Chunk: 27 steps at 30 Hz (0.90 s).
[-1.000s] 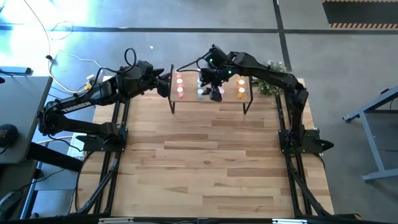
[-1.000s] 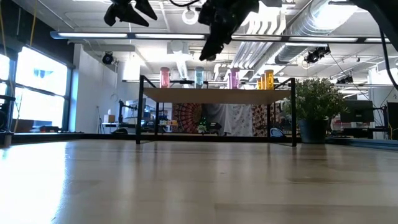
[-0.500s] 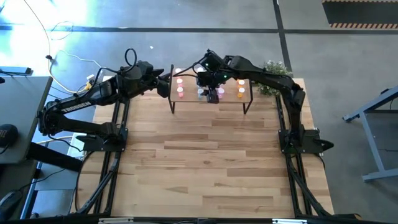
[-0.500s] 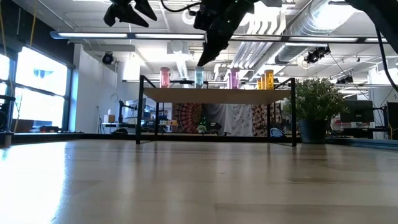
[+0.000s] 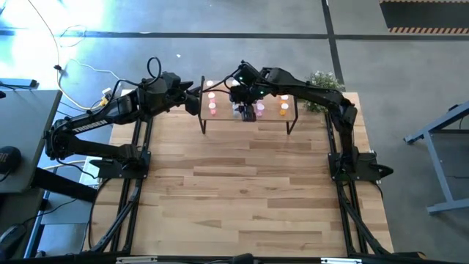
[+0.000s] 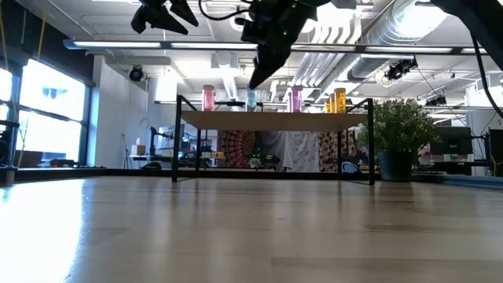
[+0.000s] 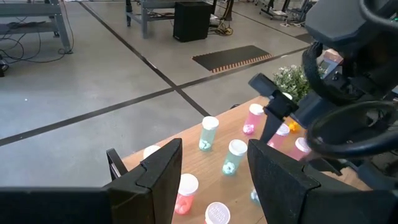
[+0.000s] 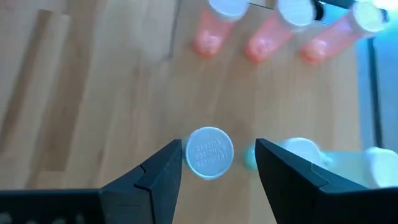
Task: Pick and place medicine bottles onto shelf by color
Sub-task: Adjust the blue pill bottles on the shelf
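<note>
The shelf stands at the table's far edge with bottles upright on it in colour groups: red at left, then green, pink and orange. My right gripper hangs open just above the green group, pointing steeply down. Its fingers stand on either side of one green bottle's white cap without touching it. My left gripper waits open and empty beyond the shelf's left end, high up.
A potted plant stands at the table's far right corner, just past the shelf. A second green bottle stands close beside the one under my right gripper. The wide plank tabletop stretches toward the near edge.
My right gripper has moved a little toward the table's left and come down toward the green bottles, its wrist turning on the way. Its fingers keep the same gap. The bottles stand as before.
</note>
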Motion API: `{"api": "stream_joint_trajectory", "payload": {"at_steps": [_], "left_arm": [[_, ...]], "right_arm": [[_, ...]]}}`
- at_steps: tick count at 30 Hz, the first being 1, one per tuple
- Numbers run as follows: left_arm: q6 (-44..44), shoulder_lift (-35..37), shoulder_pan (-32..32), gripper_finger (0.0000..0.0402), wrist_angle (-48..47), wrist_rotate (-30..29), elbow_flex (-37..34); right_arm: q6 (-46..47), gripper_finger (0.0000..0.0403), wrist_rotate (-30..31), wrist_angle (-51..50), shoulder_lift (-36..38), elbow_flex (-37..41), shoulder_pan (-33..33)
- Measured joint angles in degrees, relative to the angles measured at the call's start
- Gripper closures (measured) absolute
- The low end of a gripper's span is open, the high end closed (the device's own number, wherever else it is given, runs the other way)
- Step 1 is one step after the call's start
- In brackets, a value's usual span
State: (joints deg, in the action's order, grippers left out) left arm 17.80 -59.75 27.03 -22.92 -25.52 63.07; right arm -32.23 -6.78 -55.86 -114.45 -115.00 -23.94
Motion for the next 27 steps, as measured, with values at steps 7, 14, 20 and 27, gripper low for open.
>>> {"api": "stream_joint_trajectory", "payload": {"at_steps": [7, 14, 20, 27], "left_arm": [[0.0, 0.0, 0.0, 0.0229, 0.0, 0.0, 0.0], [0.0, 0.0, 0.0, 0.0229, 0.0, 0.0, 0.0], [0.0, 0.0, 0.0, 0.0229, 0.0, 0.0, 0.0], [-0.5, 0.0, 0.0, 0.0229, 0.0, 0.0, 0.0]], "right_arm": [[0.0, 0.0208, 2.3, 0.8, -0.2, 0.0, 0.0], [0.0, 0.0208, 2.3, 0.7, -0.2, 0.0, 0.0], [0.1, 0.0208, 1.9, -0.1, -0.2, 0.0, 0.0], [0.3, 0.0208, -0.4, -1.3, -0.2, 0.0, 0.1]]}}
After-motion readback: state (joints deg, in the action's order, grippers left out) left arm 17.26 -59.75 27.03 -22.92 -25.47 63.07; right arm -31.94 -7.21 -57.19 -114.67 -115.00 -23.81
